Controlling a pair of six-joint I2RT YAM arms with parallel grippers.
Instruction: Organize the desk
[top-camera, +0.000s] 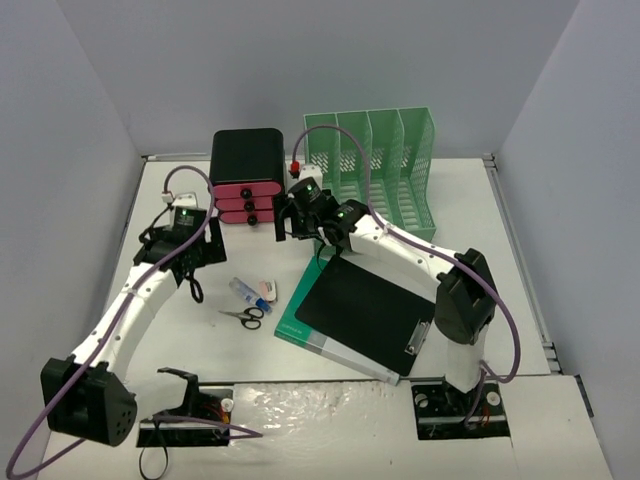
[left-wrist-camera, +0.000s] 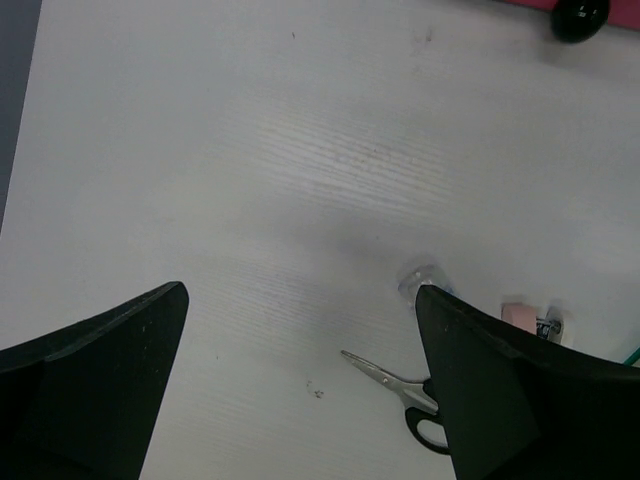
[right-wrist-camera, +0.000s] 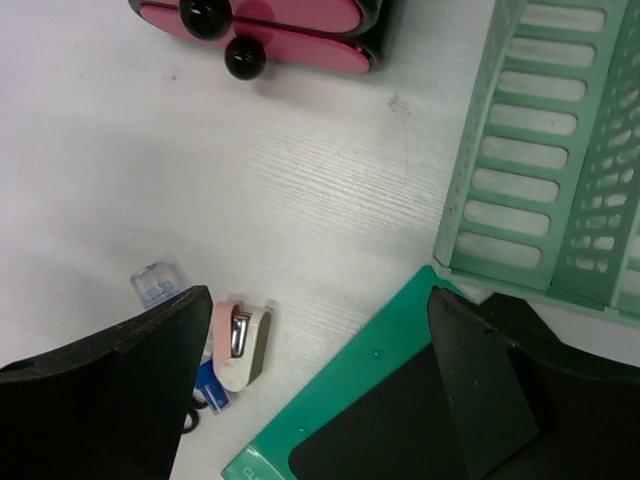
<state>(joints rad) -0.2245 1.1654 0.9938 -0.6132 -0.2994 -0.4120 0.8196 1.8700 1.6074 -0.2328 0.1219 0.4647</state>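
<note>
Closest in, the left gripper (left-wrist-camera: 300, 300) hangs over the white desk (top-camera: 520, 300) with fingers spread wide and nothing between them. To its right, scissors (top-camera: 245, 316), a clear tube (top-camera: 245, 291) and a small pink stapler (right-wrist-camera: 240, 340) lie scattered in front of the black-and-pink drawer unit (top-camera: 247, 175). Further right a black clipboard (top-camera: 365, 312) lies flat on a green folder (top-camera: 300, 322), and the right gripper (right-wrist-camera: 320, 300), equally open and empty, hovers over the folder's far corner beside the green file rack (top-camera: 385, 170). As I judge it, tidying has hardly begun, since every loose item is yet to be put away.
</note>
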